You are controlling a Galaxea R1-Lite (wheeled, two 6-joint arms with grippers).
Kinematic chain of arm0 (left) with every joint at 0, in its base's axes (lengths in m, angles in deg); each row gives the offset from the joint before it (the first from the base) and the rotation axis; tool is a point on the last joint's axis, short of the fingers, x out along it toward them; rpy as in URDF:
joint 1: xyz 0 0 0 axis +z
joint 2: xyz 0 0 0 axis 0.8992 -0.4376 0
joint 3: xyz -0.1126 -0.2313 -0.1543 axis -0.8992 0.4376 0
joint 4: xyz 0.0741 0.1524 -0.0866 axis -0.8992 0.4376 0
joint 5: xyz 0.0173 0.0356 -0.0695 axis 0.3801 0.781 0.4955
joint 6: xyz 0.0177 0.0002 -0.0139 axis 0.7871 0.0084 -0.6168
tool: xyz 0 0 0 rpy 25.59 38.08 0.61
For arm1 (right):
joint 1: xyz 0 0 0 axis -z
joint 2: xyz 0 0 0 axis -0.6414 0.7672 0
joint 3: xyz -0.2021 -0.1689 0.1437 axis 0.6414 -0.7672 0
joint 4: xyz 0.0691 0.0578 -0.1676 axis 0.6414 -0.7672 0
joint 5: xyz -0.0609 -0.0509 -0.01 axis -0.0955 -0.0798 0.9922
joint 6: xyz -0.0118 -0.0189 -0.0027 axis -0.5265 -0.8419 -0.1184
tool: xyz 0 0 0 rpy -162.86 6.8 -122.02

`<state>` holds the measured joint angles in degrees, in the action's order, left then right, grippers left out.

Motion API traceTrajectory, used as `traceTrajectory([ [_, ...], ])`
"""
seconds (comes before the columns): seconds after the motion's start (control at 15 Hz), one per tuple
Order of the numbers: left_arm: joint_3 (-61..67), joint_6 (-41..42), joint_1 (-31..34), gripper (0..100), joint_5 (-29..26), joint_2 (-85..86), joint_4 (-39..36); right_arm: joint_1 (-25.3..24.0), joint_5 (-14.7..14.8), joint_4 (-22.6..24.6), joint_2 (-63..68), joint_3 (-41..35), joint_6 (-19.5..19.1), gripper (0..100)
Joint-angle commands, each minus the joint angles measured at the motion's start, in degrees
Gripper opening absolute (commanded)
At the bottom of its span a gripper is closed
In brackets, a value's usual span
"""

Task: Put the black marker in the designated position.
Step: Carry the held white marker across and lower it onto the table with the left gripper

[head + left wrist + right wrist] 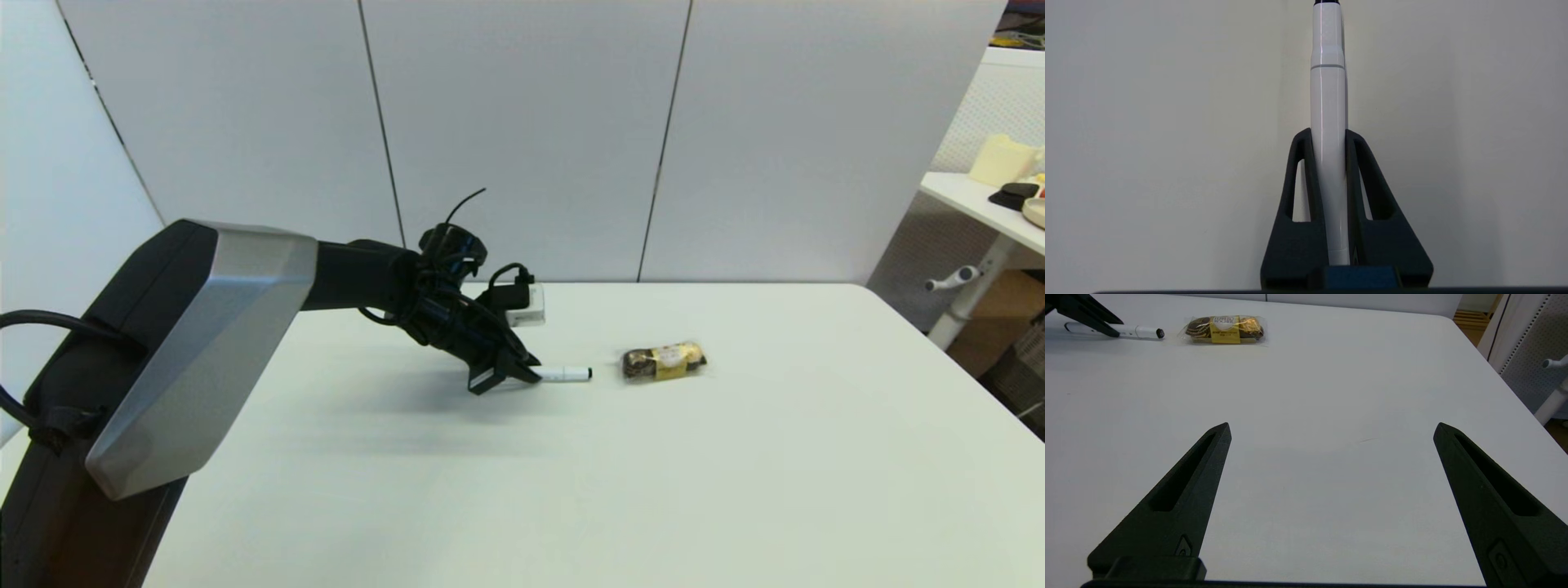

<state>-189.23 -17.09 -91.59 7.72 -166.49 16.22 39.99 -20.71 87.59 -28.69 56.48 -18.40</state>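
Observation:
The black marker (565, 374), a slim white barrel with a black tip, lies level at the table's middle, pointing right. My left gripper (526, 376) is shut on its left half. In the left wrist view both fingers (1359, 171) press the barrel of the marker (1328, 102). The right wrist view shows the marker (1139, 332) low at the tabletop; whether it rests on the table I cannot tell. My right gripper (1331, 428) is open over bare table, far from the marker and holding nothing. No marked designated position shows on the white table (653, 490).
A gold-and-brown snack packet (664, 362) lies just right of the marker's tip, also seen as the packet (1224, 329) in the right wrist view. A second table (980, 204) with objects stands off to the right.

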Motion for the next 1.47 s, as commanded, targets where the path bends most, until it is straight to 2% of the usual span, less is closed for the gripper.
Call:
traceTrajectory([
  [0.07, 0.0, 0.4, 0.1, 0, -0.2, 0.0, 0.2, 0.0, -0.1, 0.0, 0.1, 0.0, 0.0, 100],
  [0.93, -0.7, 2.7, 0.1, 0, -0.3, 0.5, 1.9, 0.0, -0.1, 0.0, 0.1, 0.0, 0.0, 100],
  [1.0, -0.7, 2.7, 0.2, 100, -0.3, 0.6, 1.9, 0.0, -0.1, 0.0, 0.1, 0.0, 0.0, 100],
  [1.47, -1.9, 2.7, 0.1, 100, -0.4, 1.6, 1.9, 0.0, -0.1, 0.0, 0.1, 0.0, 0.0, 100],
])
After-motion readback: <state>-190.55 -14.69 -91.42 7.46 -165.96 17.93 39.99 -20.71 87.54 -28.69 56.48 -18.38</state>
